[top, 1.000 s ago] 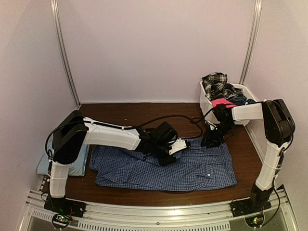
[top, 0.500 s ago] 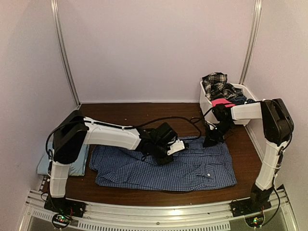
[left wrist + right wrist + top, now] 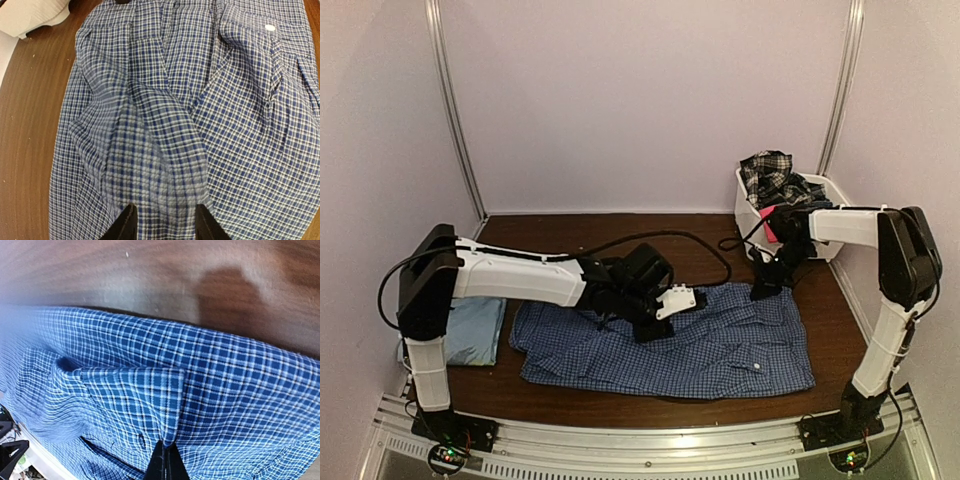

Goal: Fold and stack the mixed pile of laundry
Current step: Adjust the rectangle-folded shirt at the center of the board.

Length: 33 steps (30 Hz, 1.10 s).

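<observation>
Right end effector (image 3: 164, 456) pinches the check shirt (image 3: 720, 345); left end effector (image 3: 164, 212) gapes narrowly over its fold.

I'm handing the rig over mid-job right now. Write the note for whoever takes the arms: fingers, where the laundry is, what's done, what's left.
Left gripper: fingers apart over a raised ridge near the middle of the blue check shirt; no firm grip visible.
Right gripper: fingers shut on a fold at the shirt's far right edge.
Shirt: spread on the table, wrinkled, not yet folded.
Light blue T-shirt: looks folded, at the table's left edge.
Basket, far right: black-white plaid piece and other garments inside.
Done: the T-shirt, apparently.
Left: fold the shirt, stack it, then work through the basket.
</observation>
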Each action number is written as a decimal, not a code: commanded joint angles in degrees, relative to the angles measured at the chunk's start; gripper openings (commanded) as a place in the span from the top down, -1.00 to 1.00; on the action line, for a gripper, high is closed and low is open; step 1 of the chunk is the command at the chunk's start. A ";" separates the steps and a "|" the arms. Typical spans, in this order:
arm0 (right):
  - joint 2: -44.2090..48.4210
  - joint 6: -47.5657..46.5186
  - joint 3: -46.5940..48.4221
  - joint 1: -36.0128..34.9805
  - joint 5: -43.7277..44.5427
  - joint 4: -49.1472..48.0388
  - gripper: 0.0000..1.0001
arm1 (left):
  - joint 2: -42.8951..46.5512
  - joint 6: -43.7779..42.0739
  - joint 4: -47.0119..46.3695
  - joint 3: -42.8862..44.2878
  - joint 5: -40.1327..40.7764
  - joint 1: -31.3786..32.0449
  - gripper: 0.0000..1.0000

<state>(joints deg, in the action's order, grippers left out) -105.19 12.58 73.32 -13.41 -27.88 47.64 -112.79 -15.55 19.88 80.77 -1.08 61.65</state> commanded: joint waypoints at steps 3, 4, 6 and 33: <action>1.46 -3.73 -2.11 0.59 4.01 3.71 0.21 | 5.06 2.88 1.53 -1.48 -5.86 -2.48 -0.15; 2.37 -3.52 -2.14 0.57 4.94 3.54 0.08 | 5.78 4.56 1.58 -1.61 -6.64 -3.84 -0.16; 3.70 -3.31 -1.35 0.57 7.76 4.06 0.08 | 7.08 8.43 1.52 -2.12 -7.84 -7.57 -0.16; -2.55 1.97 2.56 -1.12 4.99 -4.27 0.02 | -5.85 25.43 -2.55 4.90 -27.80 -22.01 0.09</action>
<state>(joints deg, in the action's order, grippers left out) -107.77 14.41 75.81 -14.96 -27.94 42.98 -118.34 7.79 20.73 85.47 -26.59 39.20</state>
